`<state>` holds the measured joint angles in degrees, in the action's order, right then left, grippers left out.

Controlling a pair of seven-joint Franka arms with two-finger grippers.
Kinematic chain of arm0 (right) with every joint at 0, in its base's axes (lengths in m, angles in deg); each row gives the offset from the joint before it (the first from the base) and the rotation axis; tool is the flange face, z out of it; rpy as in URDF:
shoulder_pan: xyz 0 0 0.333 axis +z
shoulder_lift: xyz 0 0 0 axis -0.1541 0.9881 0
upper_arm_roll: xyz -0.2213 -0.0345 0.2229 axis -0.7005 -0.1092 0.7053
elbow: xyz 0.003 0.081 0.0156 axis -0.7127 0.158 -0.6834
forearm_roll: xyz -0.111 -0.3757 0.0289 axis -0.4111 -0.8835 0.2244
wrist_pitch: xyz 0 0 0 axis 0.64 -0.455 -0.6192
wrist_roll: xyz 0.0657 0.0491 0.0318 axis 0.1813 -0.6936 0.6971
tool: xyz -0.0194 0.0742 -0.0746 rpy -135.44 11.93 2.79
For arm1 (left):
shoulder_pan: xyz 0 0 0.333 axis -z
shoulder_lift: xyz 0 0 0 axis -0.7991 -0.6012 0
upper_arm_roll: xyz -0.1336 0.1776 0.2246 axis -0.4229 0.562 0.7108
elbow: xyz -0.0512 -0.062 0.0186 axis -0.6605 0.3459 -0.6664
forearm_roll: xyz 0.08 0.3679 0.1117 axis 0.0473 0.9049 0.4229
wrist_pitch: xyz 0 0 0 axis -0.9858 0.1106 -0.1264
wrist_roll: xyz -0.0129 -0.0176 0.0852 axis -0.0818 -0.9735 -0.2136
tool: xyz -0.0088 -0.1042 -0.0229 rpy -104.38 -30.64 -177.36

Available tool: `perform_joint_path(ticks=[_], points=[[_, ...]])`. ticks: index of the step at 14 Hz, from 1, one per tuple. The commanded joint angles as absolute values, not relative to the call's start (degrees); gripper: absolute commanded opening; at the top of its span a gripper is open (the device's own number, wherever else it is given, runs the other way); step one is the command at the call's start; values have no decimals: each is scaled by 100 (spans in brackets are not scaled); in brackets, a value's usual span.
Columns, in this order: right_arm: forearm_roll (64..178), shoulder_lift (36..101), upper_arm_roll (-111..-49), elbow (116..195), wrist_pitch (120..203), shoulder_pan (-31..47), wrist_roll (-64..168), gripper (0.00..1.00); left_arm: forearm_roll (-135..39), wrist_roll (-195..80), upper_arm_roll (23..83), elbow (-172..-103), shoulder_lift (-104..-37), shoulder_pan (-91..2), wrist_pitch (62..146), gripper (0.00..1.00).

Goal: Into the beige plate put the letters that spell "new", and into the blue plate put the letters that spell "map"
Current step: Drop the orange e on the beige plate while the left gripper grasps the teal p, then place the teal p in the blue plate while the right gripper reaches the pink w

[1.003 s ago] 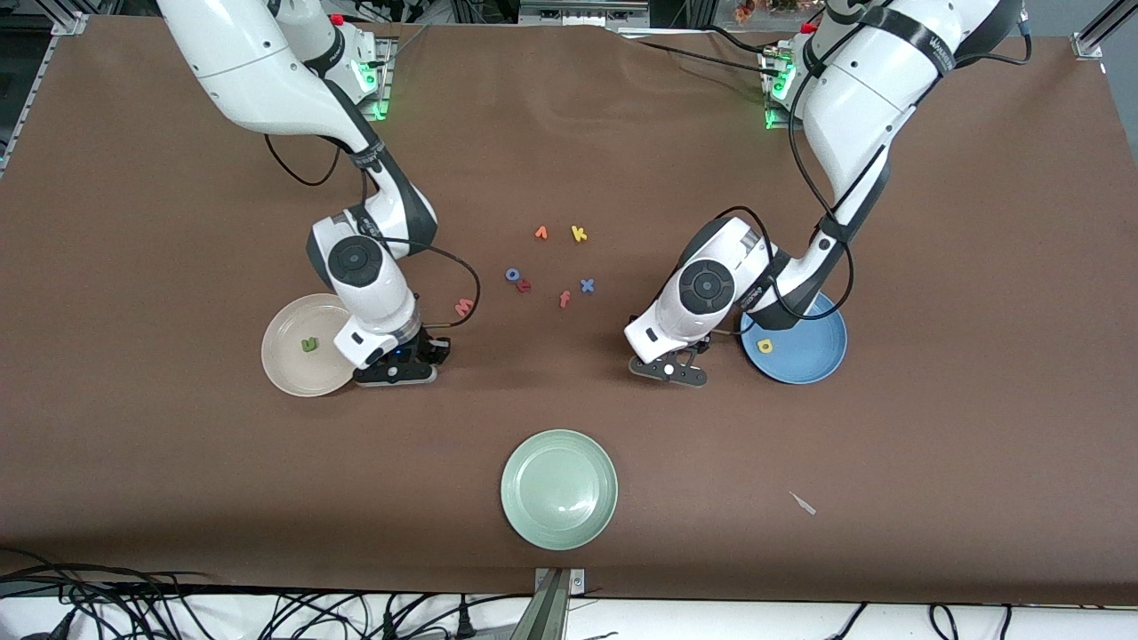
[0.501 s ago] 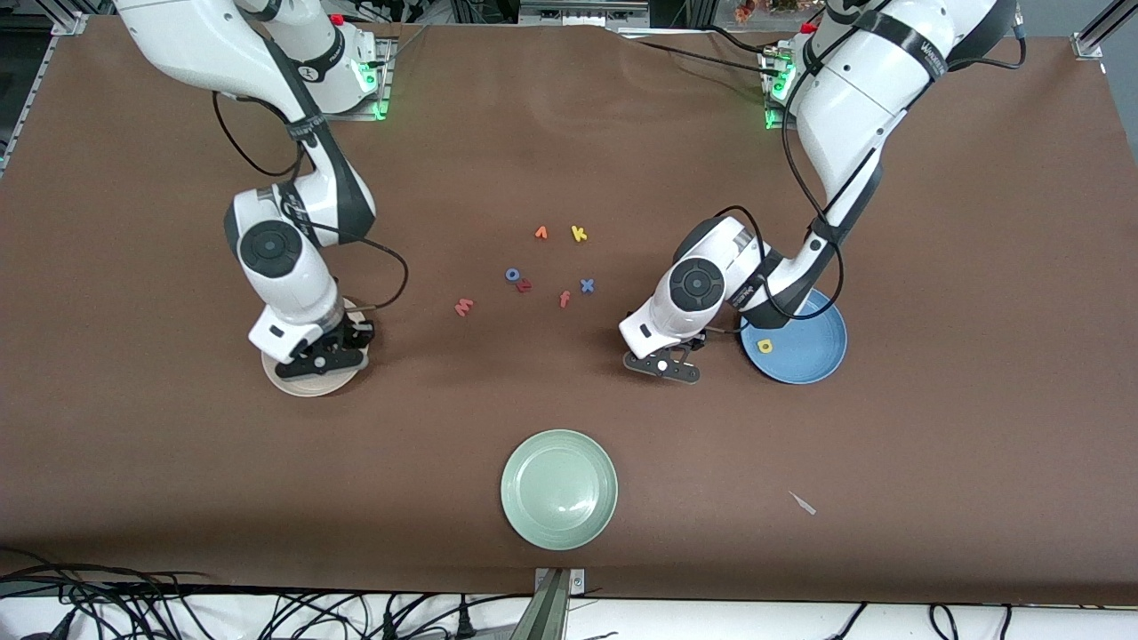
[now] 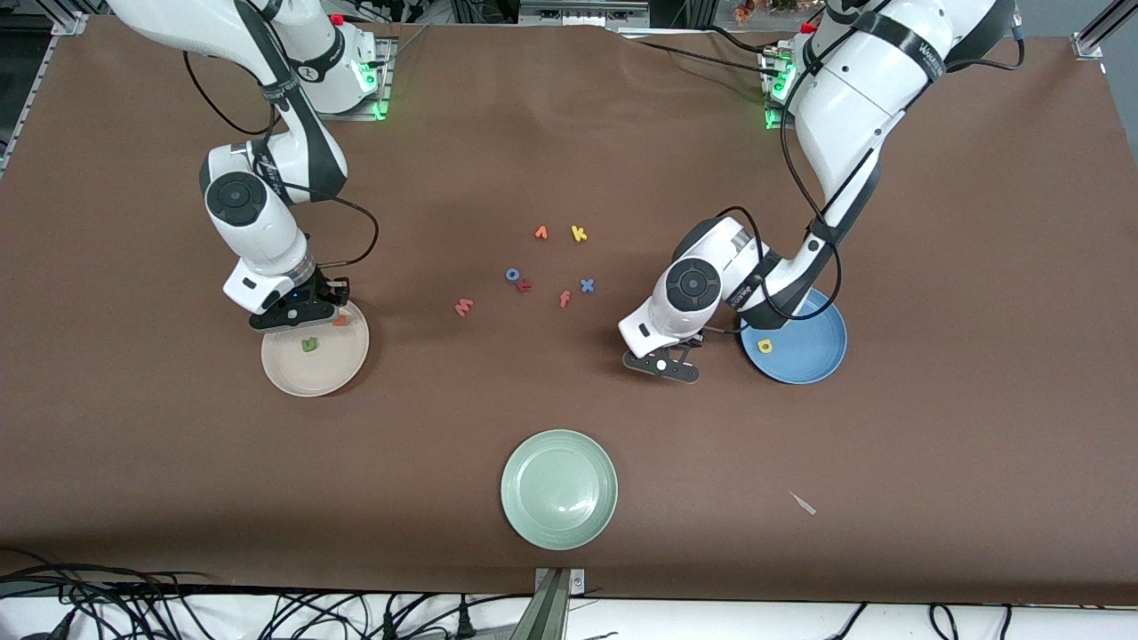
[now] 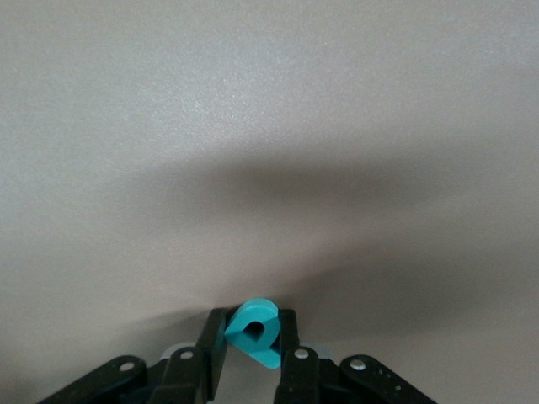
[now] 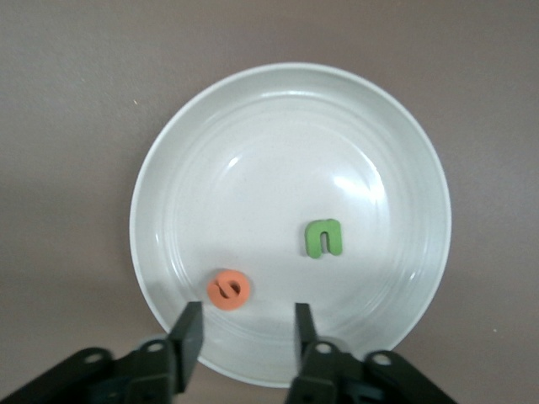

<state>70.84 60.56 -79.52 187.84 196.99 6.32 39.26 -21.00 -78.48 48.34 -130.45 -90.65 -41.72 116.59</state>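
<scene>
Teal foam shows between the fingers (image 4: 290, 353) of the left gripper (image 3: 661, 366): they are pinched on the p (image 4: 254, 331), down at the brown counter (image 3: 933, 444) just beside the blue plate (image 3: 813, 351), on that plate's side toward the counter's middle. In my judgement the coming move turns on this: the blue plate lies close by the held p, toward the left arm's end of the counter, so a short lift and carry that way should bring it over the rim.

In the blue plate lies 1 yellow a (image 3: 765, 346). No blue m can be made out in any view.

At the right arm's end, the right gripper (image 3: 293, 316) hangs over the rim of the beige plate (image 3: 311, 378), on the rim's side farther from the front camera. Its fingers (image 5: 190, 337) are spread and hold nothing. In that plate lie 2 letters: the green n (image 5: 323, 238) and the orange e (image 5: 227, 289), the e close under the fingers. The salmon-pink w (image 3: 463, 308) lies on the bare counter near its middle, nearer the right arm than the left.

Counted: 3 plates, including 1 pale green plate (image 3: 558, 489) near the counter's front edge; 6 other letters clustered mid-counter.
</scene>
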Motion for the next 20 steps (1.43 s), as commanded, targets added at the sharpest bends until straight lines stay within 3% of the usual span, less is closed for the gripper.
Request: perform_joint_path(ticks=[1,8,15,16,17,18,20], points=[[7167,5842,-7697,18905,19734,643,3564,73,-1762,-7635,4841,-12956,-8857,-4241,11168,7],[7141,5999,-6352,18756,19812,783,936,74,-1841,-6249,4797,-12956,-8091,-5127,10017,9],[7115,6755,-6341,18501,20532,1188,-25,74,-1779,-4866,4753,-13755,-8082,-6305,10242,14],[7123,6869,-6350,18501,20725,1223,-86,74,-1779,-4866,4762,-13825,-8091,-6306,10295,28],[7106,6966,-6359,18501,20857,1267,-148,74,-1771,-4866,4762,-13852,-8091,-6315,10339,57],[7088,7028,-6385,18492,20937,1284,-149,74,-1779,-4866,4762,-13835,-8082,-6324,10339,100],[7036,7160,-6447,18466,21112,1293,-149,74,-1779,-4866,4753,-13765,-7995,-6324,10234,100]])
